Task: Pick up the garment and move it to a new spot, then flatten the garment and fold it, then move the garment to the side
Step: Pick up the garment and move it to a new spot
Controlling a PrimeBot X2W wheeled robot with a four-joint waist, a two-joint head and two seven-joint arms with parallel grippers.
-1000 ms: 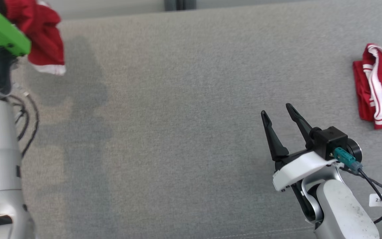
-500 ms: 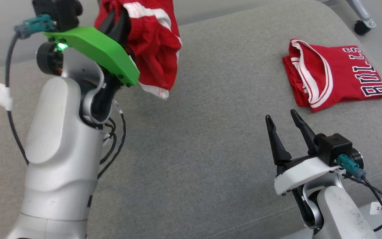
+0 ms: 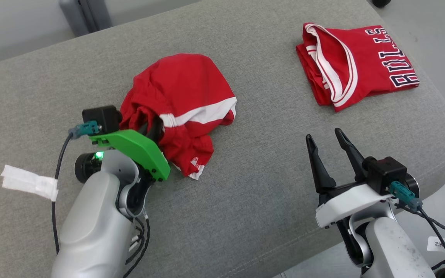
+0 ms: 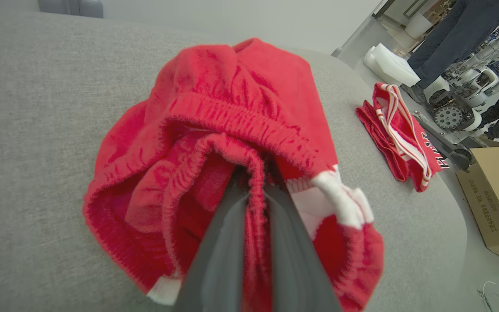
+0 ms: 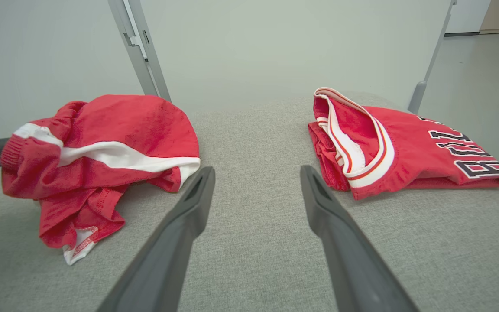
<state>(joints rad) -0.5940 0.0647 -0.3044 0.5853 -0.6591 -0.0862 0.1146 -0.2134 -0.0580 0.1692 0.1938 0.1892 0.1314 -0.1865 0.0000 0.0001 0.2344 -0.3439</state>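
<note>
Head view is showing the garment lying bunched on the grey cushion, left gripper pinching its waistband, right gripper hovering spread and empty. Relocation is looking nearly done; flattening, folding and shifting aside are remaining. A folded jersey is lying nearby, a box and a person beyond in the left wrist view.

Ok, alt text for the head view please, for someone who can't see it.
The left gripper is shut on a crumpled red garment with white trim that rests on a grey fabric surface. The right gripper hovers open and empty at lower right, with a folded red jersey lying beyond it near the surface's far right edge.
</note>
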